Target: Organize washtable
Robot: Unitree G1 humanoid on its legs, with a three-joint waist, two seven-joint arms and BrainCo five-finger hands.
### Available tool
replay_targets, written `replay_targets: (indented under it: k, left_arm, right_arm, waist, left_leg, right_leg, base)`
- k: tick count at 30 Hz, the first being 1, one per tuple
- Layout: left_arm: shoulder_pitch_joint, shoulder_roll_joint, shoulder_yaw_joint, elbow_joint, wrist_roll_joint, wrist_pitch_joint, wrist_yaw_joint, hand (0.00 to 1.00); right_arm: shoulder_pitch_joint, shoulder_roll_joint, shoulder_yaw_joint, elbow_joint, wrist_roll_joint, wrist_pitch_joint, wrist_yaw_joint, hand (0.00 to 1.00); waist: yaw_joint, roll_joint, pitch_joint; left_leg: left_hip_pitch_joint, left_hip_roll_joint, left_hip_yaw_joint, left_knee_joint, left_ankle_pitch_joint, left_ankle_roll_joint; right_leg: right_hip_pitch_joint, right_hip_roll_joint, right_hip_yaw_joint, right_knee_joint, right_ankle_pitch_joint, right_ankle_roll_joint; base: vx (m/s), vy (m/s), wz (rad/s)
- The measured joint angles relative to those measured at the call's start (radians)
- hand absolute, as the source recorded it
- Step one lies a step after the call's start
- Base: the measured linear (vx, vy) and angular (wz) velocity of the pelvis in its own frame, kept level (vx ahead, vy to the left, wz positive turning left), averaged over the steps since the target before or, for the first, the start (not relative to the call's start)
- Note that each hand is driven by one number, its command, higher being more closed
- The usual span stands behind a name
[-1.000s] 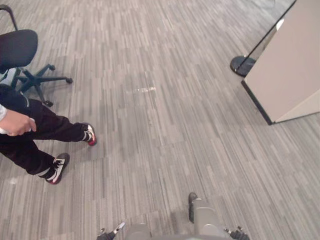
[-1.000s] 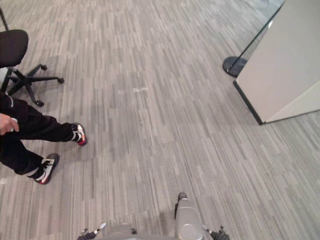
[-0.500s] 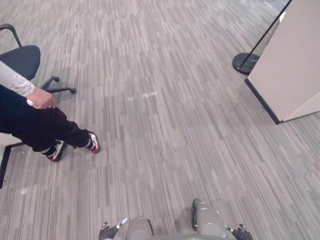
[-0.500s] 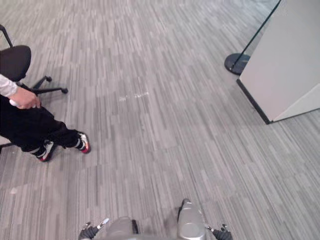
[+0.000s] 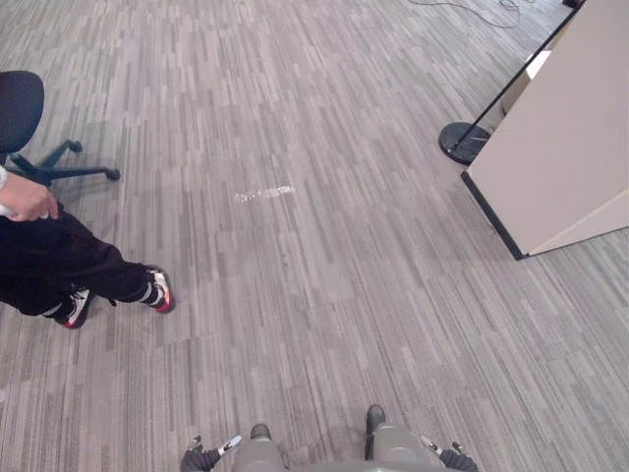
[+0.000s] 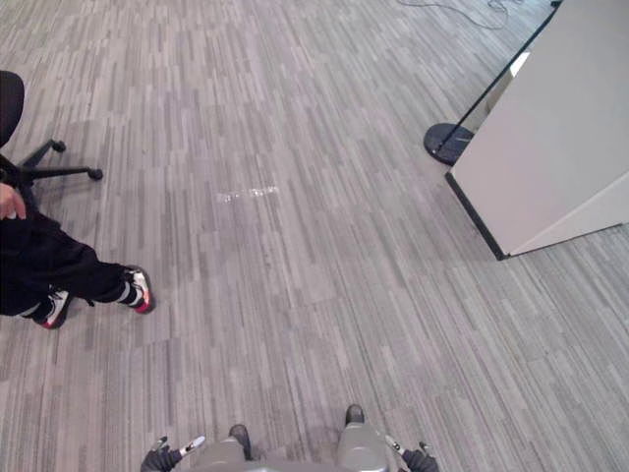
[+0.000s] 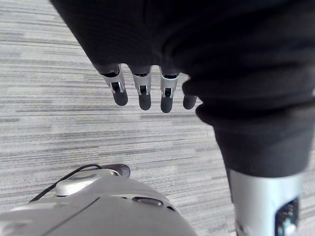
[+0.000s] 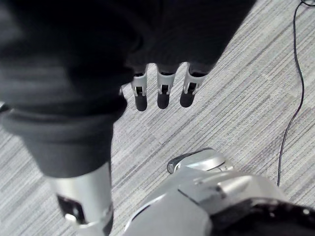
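Left hand (image 7: 143, 96): fingers (image 7: 167, 98) straight, relaxed, holding nothing, over floor (image 5: 324, 295).
Right hand (image 8: 163, 94): fingers (image 8: 140, 97) straight, empty.
Person (image 5: 59, 267): left, standing on floor.
Chair (image 5: 18, 106): just behind person.
Beige panel (image 5: 560, 138): far right, round base (image 5: 458, 144) beside it.
Washtable: cannot tell where.

We see soft, even light on the grey striped carpet floor (image 7: 59, 118) beyond the left hand (image 7: 143, 96); its dark ribbed cover (image 7: 197, 39) looks nearly black, and shadows on the carpet are faint.
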Motion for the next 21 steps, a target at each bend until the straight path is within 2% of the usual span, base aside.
replay_targets:
  k: [2, 3, 13, 15, 21]
  left_arm:
    - [-0.009, 0.0, -0.004, 0.006, 0.003, 0.002, 0.0, 0.0]
    - [-0.021, 0.011, -0.065, 0.042, 0.003, 0.004, 0.002, 0.0]
    - [-0.021, 0.004, -0.062, 0.04, 0.004, 0.003, 0.004, 0.0]
    - [-0.021, -0.004, -0.059, 0.04, 0.005, 0.001, 0.009, 0.0]
    - [-0.021, -0.005, -0.06, 0.04, 0.017, -0.003, 0.024, 0.0]
  right_arm:
    - [-0.007, -0.007, 0.002, 0.013, -0.011, 0.003, -0.001, 0.0]
    - [-0.009, -0.042, 0.023, 0.051, -0.04, 0.01, -0.005, 0.0]
    - [-0.014, -0.055, 0.048, 0.052, -0.061, 0.009, -0.022, 0.0]
    - [-0.014, -0.074, 0.068, 0.058, -0.089, 0.009, -0.025, 0.0]
    - [-0.034, -0.087, 0.136, 0.061, -0.13, 0.004, -0.039, 0.0]
  waist:
    - [-0.001, 0.0, 0.0]
    - [-0.003, 0.034, -0.009]
    - [0.008, 0.039, -0.019]
    - [0.03, 0.044, -0.028]
    - [0.042, 0.039, -0.033]
  left_leg:
    - [0.0, 0.001, 0.0, -0.002, 0.0, 0.0]
    - [0.026, -0.003, -0.007, -0.051, 0.014, 0.022]
    - [0.009, -0.003, -0.032, -0.055, 0.015, 0.022]
    - [0.014, -0.004, -0.028, -0.07, 0.019, 0.024]
    - [0.035, -0.008, -0.024, -0.104, 0.032, 0.028]
  right_leg:
    - [-0.002, 0.002, 0.001, -0.002, 0.001, 0.002]
    - [-0.007, 0.012, 0.023, -0.026, 0.037, 0.007]
    - [0.002, 0.014, -0.006, -0.063, 0.051, 0.009]
    - [0.033, 0.015, -0.015, -0.123, 0.084, 0.013]
    - [0.09, 0.017, -0.068, -0.226, 0.153, 0.016]
  base:
    - [0.02, 0.007, -0.06]
    - [0.0, 0.0, 0.0]
    - [0.0, 0.001, 0.06]
    - [0.06, 0.02, -0.02]
    - [0.02, 0.006, 0.03]
